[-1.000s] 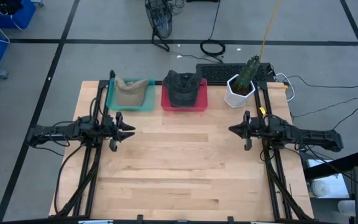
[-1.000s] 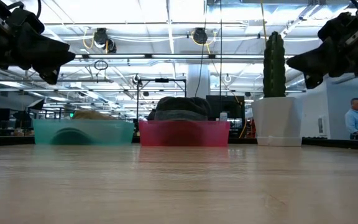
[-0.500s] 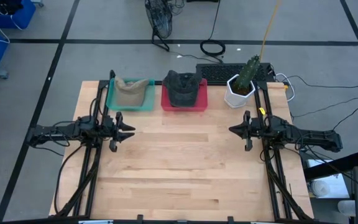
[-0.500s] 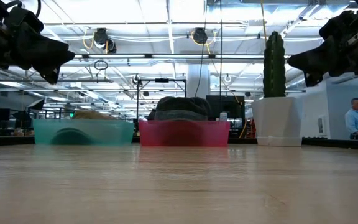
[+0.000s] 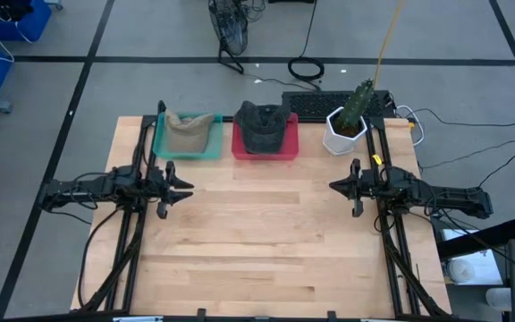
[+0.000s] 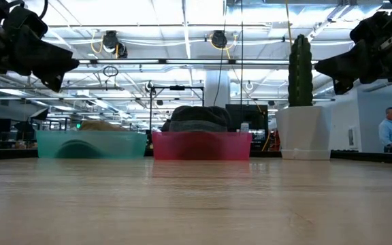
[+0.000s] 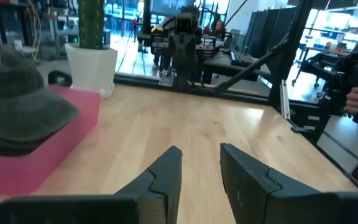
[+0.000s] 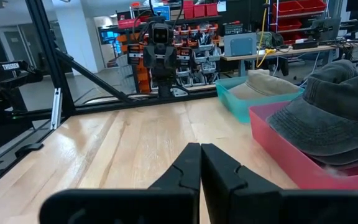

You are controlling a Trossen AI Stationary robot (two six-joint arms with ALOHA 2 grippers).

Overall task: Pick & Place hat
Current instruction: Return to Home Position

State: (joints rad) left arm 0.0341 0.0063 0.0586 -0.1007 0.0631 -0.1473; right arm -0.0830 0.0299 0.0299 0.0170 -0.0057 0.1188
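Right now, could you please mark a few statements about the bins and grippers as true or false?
A black cap lies in the red bin. True.
The teal bin is empty. False: a tan cap lies in it.
The right gripper holds a cap. False: it is shut on nothing.
The left gripper is open. True.
The cactus pot stands between the bins. False: it stands right of the red bin.

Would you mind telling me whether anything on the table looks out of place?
Nothing stands out: the black caps sit in the red bin, the tan hat in the teal bin, both bins upright and side by side.
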